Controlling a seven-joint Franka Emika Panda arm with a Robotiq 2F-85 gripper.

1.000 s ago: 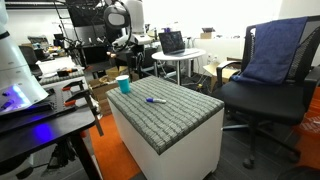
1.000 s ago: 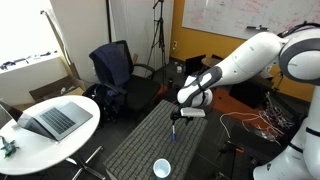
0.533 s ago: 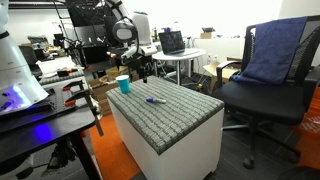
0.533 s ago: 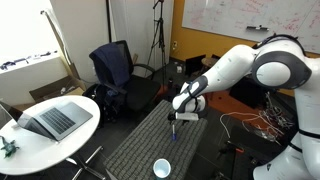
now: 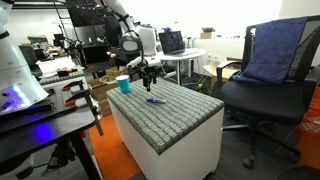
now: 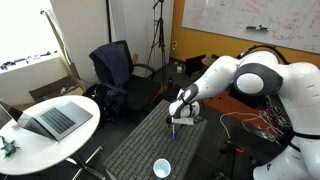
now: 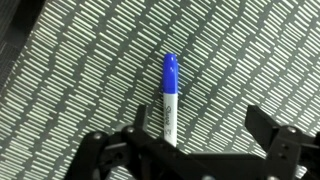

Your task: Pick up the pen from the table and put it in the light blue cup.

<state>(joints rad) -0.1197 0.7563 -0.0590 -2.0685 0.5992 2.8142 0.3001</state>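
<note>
The pen (image 7: pixel 169 95) has a blue cap and a white body and lies flat on the table's grey textured top (image 7: pixel 90 70). It also shows in both exterior views (image 5: pixel 155 100) (image 6: pixel 172 130). My gripper (image 7: pixel 198 115) hangs open just above it, jaws spread wide. The pen's white end lies just inside the left finger (image 7: pixel 140 120), and the right finger (image 7: pixel 262 125) is far off it. The gripper shows in both exterior views (image 5: pixel 150 72) (image 6: pixel 178 118). The light blue cup (image 5: pixel 124 85) stands upright near a corner of the table (image 6: pixel 161 167), apart from the pen.
An office chair with a blue cloth (image 5: pixel 272 60) stands beside the table. A round white table with a laptop (image 6: pixel 50 118) is near. A lit machine on a bench (image 5: pixel 20 95) is close to the cup's side.
The arm has swung over the table and come down towards the pen. The pen and cup have not moved.
</note>
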